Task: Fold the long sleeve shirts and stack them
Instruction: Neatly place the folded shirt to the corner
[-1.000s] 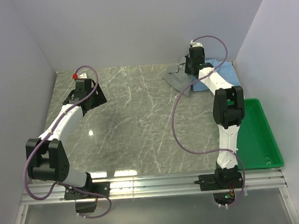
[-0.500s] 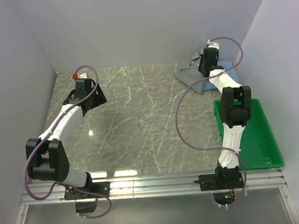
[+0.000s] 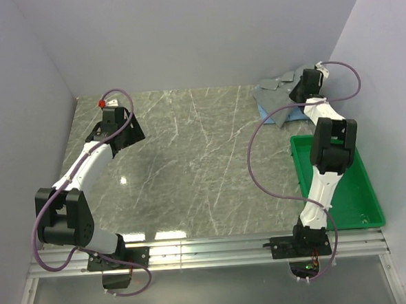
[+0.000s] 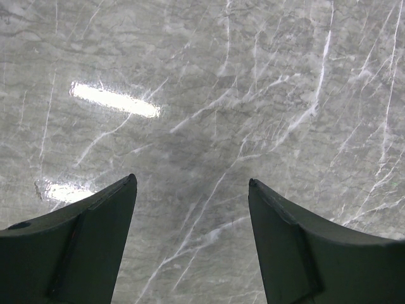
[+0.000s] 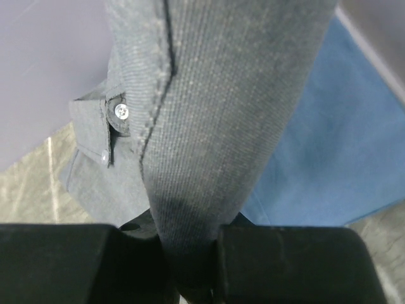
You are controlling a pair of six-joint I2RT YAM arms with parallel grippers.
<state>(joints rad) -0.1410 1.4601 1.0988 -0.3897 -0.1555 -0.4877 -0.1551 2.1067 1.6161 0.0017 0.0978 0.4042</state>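
Left gripper (image 4: 190,183): at 10 o'clock over the bare table (image 3: 190,160), jaws wide apart, holding nothing. Right gripper (image 5: 190,266): at 1 o'clock in the far corner, pinched onto a fold of the grey shirt (image 5: 215,126), which touches the blue shirt (image 5: 323,145). Draw the grey shirt to the right over the blue shirt and lay it on top. Verify that the blue shirt does not drag along.

Two shirts are counted: one grey shirt (image 5: 215,126), one light blue shirt (image 5: 329,145). One green tray (image 3: 354,198) is counted.
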